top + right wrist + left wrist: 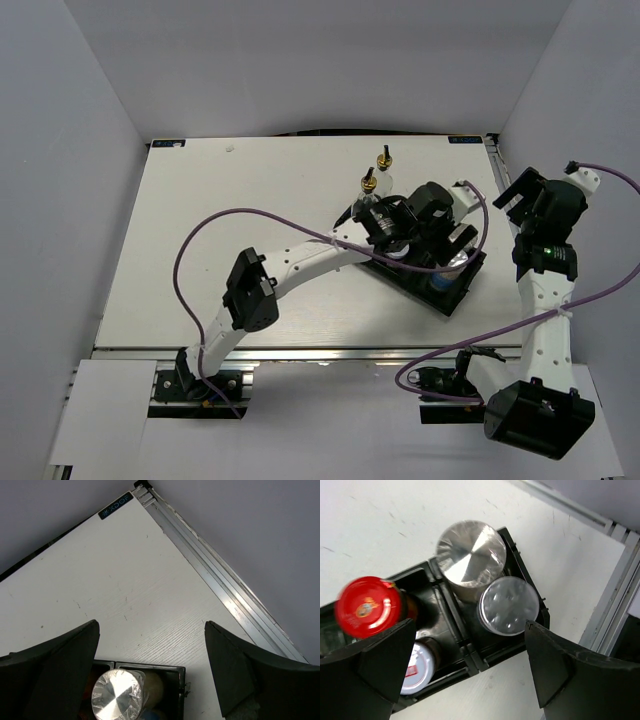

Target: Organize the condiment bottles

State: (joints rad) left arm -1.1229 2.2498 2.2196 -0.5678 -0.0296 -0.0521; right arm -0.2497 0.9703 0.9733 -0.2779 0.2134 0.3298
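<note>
In the left wrist view the black tray [470, 657] holds a red-capped brown jar [368, 606], a white-lidded jar [415, 667], a silver-lidded jar [471, 552] and a grey-topped bottle [509, 605]. My left gripper [470, 672] hovers open and empty above the tray; it also shows in the top view [415, 235]. Two clear glass bottles with gold pourers [385, 160] [368, 185] stand in the tray's left end. My right gripper [152, 675] is open and empty, above the table beyond the tray's far corner. The silver-lidded jar [118, 695] shows below it.
The tray [452, 300] lies askew at the right middle of the white table [250, 200]. The table's metal right edge rail [225, 585] runs close to the tray. White walls enclose the table. A purple cable [200, 235] loops over the left arm.
</note>
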